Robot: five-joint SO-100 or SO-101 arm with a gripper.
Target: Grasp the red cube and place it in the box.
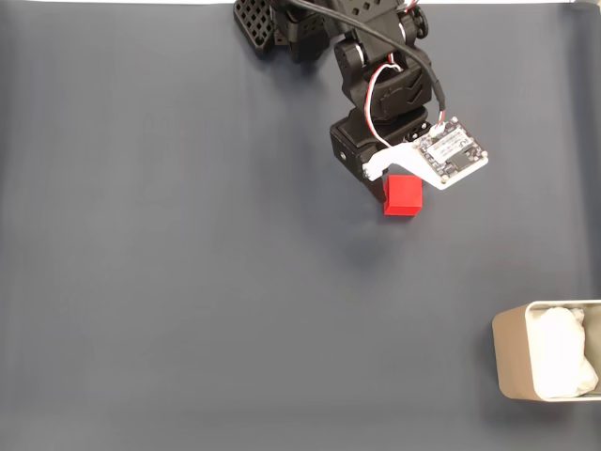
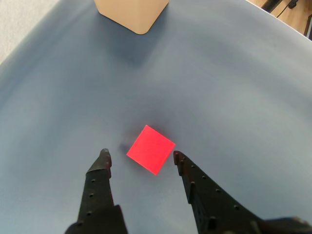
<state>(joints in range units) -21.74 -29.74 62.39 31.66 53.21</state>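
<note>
Hovering gripper (image 2: 140,156) spread wide, red cube (image 2: 150,149) just beyond its fingertips, ungrasped

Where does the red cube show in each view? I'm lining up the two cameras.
Fixed view: the red cube sits right of centre in the upper half, just below the arm's wrist.
Wrist view: it lies near the middle, just ahead of the open gripper.
Shared landmark: the box, lower right corner, top edge.

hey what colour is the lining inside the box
White. The soft padding inside the beige-grey box shows best in the fixed view.
</note>
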